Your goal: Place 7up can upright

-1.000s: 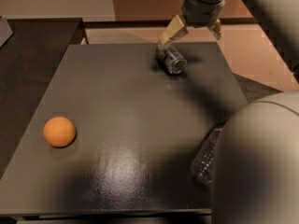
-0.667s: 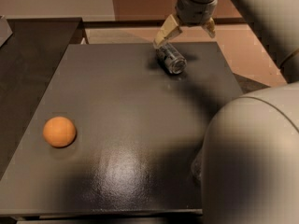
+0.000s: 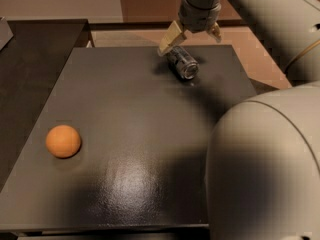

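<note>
The gripper point(image 3: 190, 43) hangs spread over the far end of the can point(image 3: 183, 64), which lies on its side; it should pinch squarely, then tip it up.

Silvery 7up can point(image 3: 183, 64) lies on its side beneath the end effector point(image 3: 193, 35).

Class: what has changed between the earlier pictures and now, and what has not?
The pincer, open over the lying 7up can near the table's far edge, shifted slightly leftward in view. The arm's bulky near section swung in, hiding the clear bottle. Nothing was grasped or released. Can and round orange object stayed put.
</note>
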